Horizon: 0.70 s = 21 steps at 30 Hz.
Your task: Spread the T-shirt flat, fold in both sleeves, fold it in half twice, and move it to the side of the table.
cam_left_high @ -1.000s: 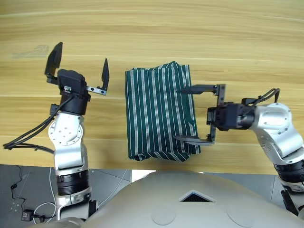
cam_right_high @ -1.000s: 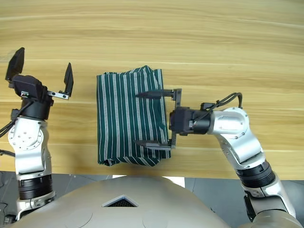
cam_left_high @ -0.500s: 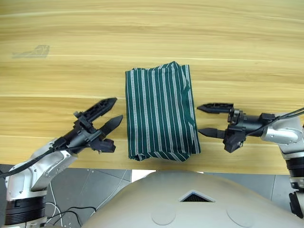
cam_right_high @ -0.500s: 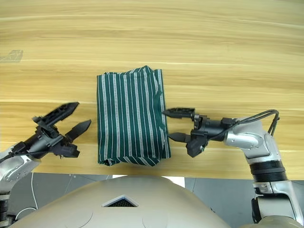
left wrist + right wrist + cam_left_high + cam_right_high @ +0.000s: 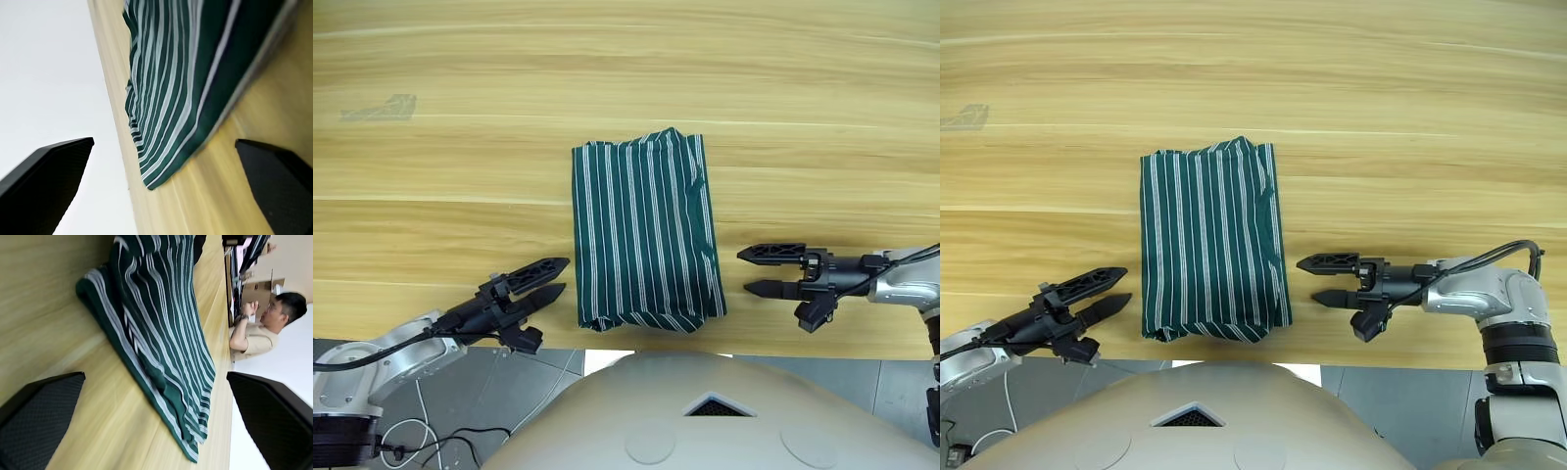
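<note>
The folded T-shirt (image 5: 644, 235) lies as a striped green rectangle in the centre of the frame on the wooden table (image 5: 607, 69), unmoved over the past second while both arms pulled back. The right gripper (image 5: 766, 269), which had straddled the shirt's right edge with fingers wide, now sits just clear of it at lower right, its fingers still wide open. The left gripper (image 5: 543, 276) has dropped from mid-left to lower left, its fingers likewise wide open and holding nothing. The folding looks complete; what appears left is carrying the bundle to the table's side.
</note>
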Each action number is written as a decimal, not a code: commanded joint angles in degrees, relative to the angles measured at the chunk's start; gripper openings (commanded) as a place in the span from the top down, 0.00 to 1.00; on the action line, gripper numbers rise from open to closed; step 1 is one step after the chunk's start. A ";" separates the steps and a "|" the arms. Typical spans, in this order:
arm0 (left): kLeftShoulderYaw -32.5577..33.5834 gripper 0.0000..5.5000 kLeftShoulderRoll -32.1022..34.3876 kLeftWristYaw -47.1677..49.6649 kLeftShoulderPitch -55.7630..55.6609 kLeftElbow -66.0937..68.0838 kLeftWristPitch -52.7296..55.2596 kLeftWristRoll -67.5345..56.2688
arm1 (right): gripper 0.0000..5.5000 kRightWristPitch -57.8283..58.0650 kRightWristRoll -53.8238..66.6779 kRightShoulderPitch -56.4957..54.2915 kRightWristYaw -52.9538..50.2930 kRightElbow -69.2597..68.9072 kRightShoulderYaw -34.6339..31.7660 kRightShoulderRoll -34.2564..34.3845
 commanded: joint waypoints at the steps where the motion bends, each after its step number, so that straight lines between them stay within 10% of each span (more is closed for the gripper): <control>1: -5.61 0.02 2.06 -7.93 2.27 2.31 0.75 0.84 | 0.02 2.19 -2.58 -0.76 0.82 -0.08 5.05 1.17; 21: -15.62 0.02 7.53 -12.55 6.22 4.23 3.18 -3.90 | 0.02 8.38 0.74 -1.23 -1.68 -4.13 13.63 0.74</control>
